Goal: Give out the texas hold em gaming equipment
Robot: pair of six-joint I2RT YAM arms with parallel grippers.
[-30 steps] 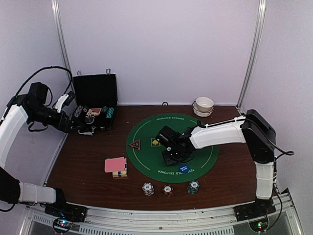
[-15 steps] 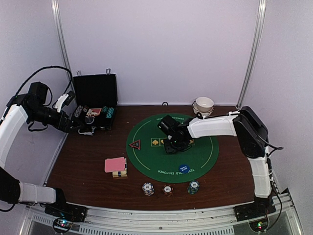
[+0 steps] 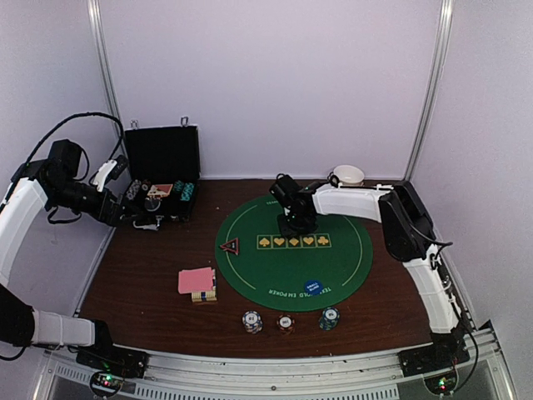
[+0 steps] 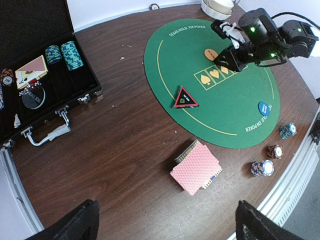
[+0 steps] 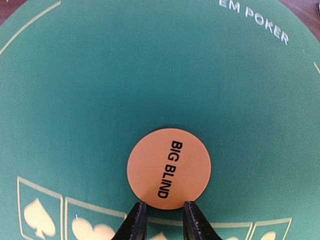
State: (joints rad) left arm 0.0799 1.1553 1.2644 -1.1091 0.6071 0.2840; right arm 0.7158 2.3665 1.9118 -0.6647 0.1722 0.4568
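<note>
Table (image 3: 141, 275): mat (image 3: 350, 258), case (image 3: 160, 158), chips (image 3: 285, 322)

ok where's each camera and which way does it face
top external: above and behind, facing down at the green mat; left arm, right arm show
left wrist: high on the left, facing across the mat; left pincer below
right wrist: low over the mat, facing down; right pincer shows
wrist views share the orange button

Your left arm (image 3: 25, 208) bends out to the far left; the left gripper (image 4: 166, 212) is spread wide and holds nothing. Your right arm (image 3: 358, 202) stretches leftward across the far middle, wrist pitched down; the right gripper (image 5: 160, 210) has its fingers a narrow gap apart, nothing between them.
</note>
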